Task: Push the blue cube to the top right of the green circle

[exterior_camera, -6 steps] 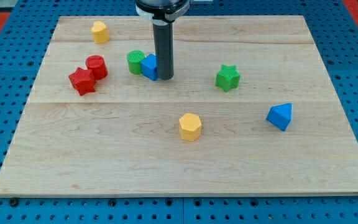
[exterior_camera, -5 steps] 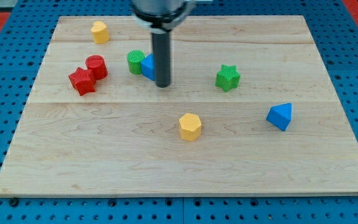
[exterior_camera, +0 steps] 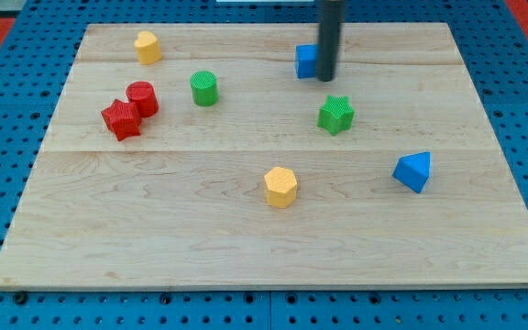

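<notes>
Blue plastic cube (exterior_camera: 306, 60) sits up and to the view's right of the ridged green plastic cylinder (exterior_camera: 204, 88), well apart. My tip (exterior_camera: 324, 79), a bare rod, nothing pinched, touches the cube's right side.

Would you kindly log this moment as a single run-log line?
my tip touching blue cube's right | blue cube up-right of green circle, apart | green star below tip

The wooden board (exterior_camera: 246, 238) carries eight blocks, among them a blue cube (exterior_camera: 306, 60) and green circle (exterior_camera: 204, 88).
</notes>
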